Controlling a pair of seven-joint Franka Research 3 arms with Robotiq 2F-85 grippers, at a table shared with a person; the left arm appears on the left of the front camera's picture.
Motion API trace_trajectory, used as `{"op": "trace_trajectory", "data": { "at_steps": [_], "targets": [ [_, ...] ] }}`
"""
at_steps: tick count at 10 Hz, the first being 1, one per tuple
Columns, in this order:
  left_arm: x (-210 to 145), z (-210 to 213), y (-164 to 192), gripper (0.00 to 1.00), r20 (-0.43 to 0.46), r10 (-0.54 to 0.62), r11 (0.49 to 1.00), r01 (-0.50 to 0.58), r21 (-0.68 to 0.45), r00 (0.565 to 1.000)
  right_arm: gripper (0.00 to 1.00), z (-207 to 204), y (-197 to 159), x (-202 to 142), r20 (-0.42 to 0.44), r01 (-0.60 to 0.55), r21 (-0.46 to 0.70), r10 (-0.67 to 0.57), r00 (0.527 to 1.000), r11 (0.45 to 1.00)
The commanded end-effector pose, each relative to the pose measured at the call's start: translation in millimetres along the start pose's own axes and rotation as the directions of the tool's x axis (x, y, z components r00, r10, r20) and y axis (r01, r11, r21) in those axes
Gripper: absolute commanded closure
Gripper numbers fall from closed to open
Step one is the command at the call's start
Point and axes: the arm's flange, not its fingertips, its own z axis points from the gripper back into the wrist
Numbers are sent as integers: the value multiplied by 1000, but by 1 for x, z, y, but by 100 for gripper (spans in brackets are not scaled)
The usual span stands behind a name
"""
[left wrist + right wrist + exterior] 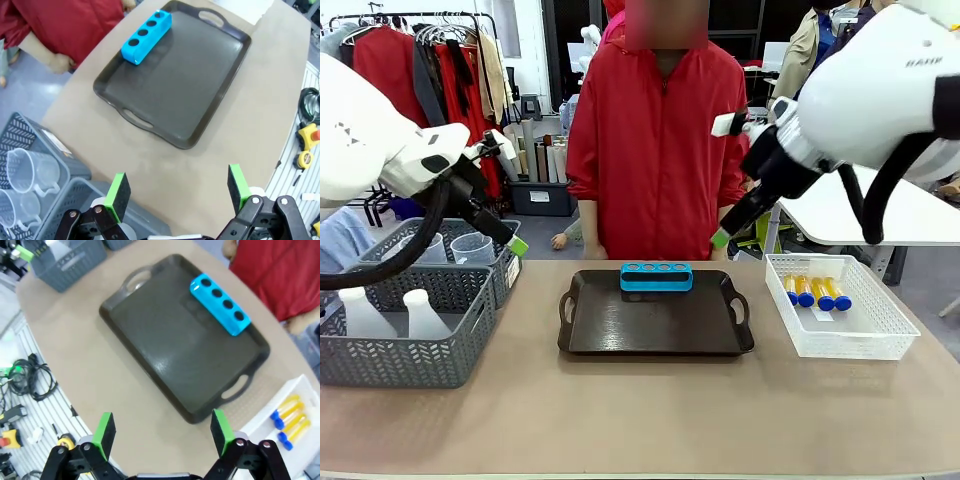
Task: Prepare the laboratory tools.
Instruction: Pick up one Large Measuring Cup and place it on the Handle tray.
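L claw (177, 190) wide open, empty; tray (200, 85) ahead, beakers (30, 172) beyond its pic-left pad. R claw (162, 432) wide open, empty; tubes (289, 419), prob. four, past pic-right pad.

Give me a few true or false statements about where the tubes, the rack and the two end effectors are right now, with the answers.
1. The blue rack sits on the dark tray. True.
2. The tubes stand in the rack's holes. False: they lie in the white basket; the holes are empty.
3. The left end effector is open and holds nothing. True.
4. The right end effector is shut on a flask. False: it is open and empty; the flasks stand in the near grey basket.
5. The beakers sit in the far grey basket. True.
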Motion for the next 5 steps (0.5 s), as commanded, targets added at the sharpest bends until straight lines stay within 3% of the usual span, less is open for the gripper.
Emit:
{"op": "trace_trajectory", "data": {
  "at_steps": [1, 3, 4, 5],
  "targets": [
    [6, -4, 16, 0, 17, -7, 1000, 8, -25, 1000, 0, 11, -23, -5, 59, -4, 39, 2, 998, 999],
    [3, -1, 7, 0, 5, 3, 1000, -3, -6, 1000, 0, 10, -36, -11, 131, -1, 32, -3, 991, 999],
    [3, -1, 7, 0, 5, 3, 1000, -3, -6, 1000, 0, 16, -24, -4, 49, 15, 8, -16, 999, 1000],
    [3, -1, 7, 0, 5, 3, 1000, -3, -6, 1000, 0, 16, -24, -4, 49, 15, 8, -16, 999, 1000]
  ]
}}
